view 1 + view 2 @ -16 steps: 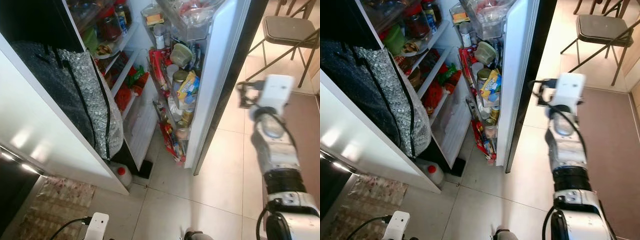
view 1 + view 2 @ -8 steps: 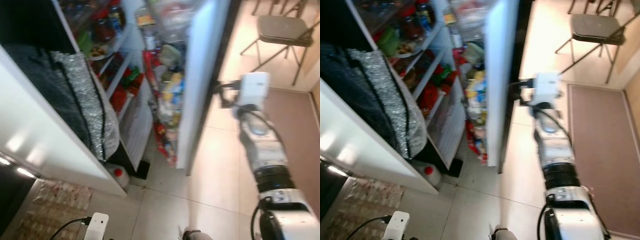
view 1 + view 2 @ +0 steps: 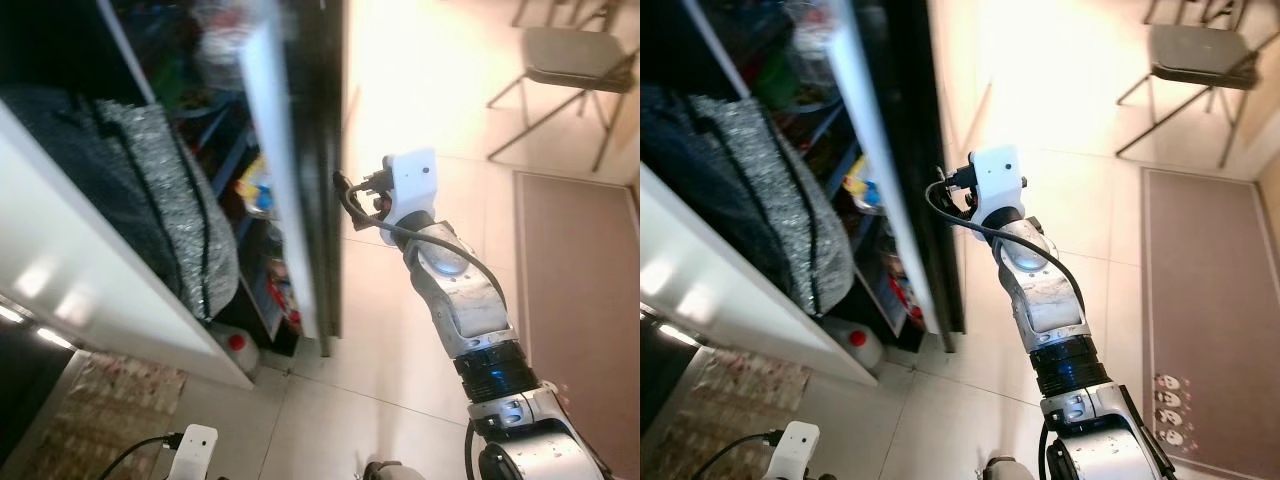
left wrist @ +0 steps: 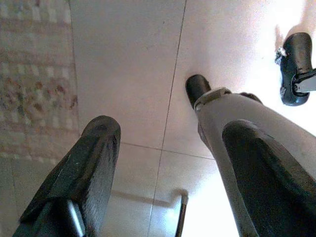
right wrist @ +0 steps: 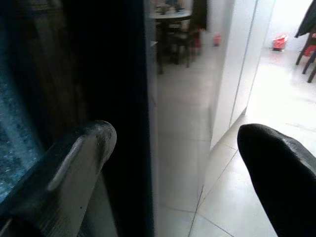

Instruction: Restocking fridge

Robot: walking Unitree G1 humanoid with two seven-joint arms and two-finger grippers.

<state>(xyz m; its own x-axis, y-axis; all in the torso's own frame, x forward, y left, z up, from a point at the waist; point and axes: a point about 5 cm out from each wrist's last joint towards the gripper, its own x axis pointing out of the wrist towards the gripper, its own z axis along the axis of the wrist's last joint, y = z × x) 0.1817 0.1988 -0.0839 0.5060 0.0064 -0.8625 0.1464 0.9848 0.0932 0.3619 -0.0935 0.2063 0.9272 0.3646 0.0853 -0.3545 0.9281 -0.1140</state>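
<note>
Right gripper (image 5: 173, 163) is spread wide and holding nothing, pressed up at the outer face of the fridge door (image 3: 300, 180), which is mostly swung shut just ahead of it. The silver bag (image 3: 170, 210) hangs outside the fridge at its side, clear of the door's path. Left gripper (image 4: 168, 163) hangs idle, open, over the floor.
</note>
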